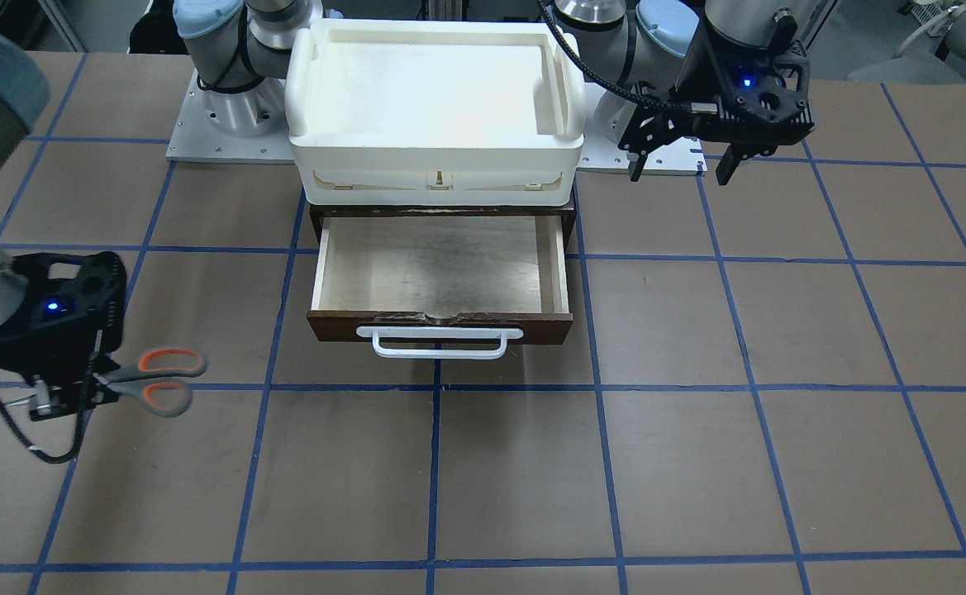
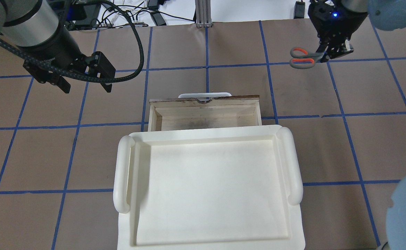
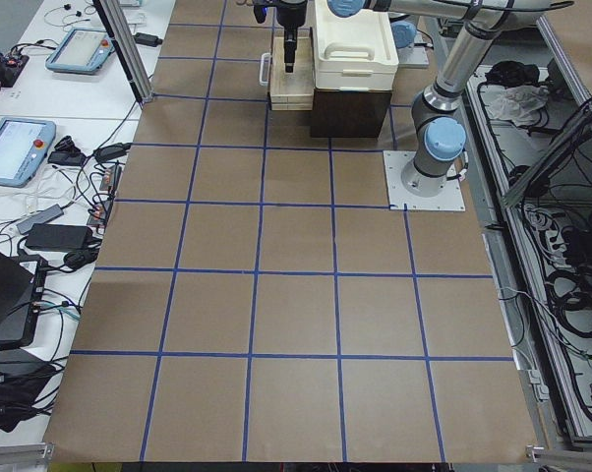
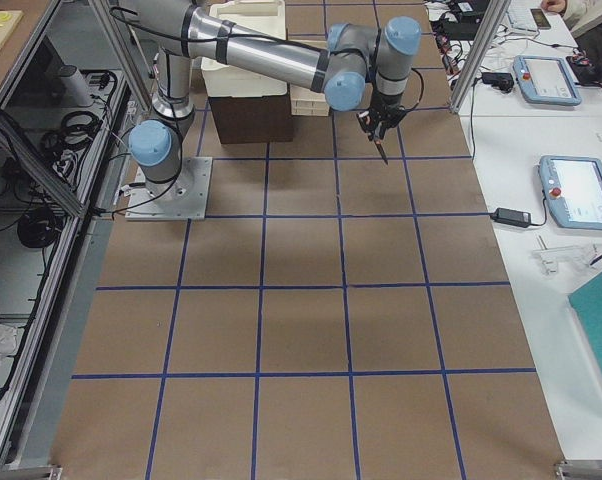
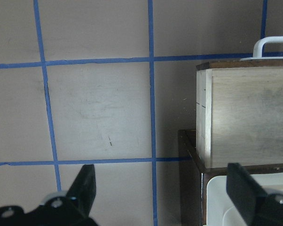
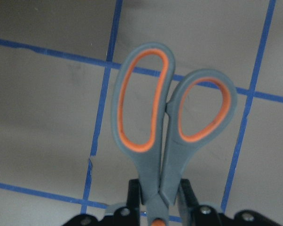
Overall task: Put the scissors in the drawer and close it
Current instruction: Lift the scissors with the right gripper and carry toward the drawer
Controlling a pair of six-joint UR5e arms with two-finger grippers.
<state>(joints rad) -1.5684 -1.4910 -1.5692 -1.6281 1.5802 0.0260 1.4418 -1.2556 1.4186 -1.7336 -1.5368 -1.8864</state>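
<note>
The scissors point(image 1: 156, 380) have grey handles lined orange. My right gripper point(image 1: 90, 390) is shut on them near the pivot, with the handles sticking out toward the drawer side; the blades stick out the other side. They also show in the overhead view point(image 2: 301, 57) and the right wrist view point(image 6: 169, 122), held above the table, far to the side of the drawer. The drawer point(image 1: 441, 324) is pulled open and its pale plywood interior point(image 2: 206, 114) is empty. My left gripper point(image 1: 681, 169) is open and empty, raised beside the cabinet's other side point(image 2: 86, 86).
A white plastic tray point(image 1: 437, 157) sits on top of the dark cabinet above the drawer. The white bar handle point(image 1: 440, 343) faces away from the robot. The brown table has blue tape lines. Monitors and cables lie beyond the table's edges.
</note>
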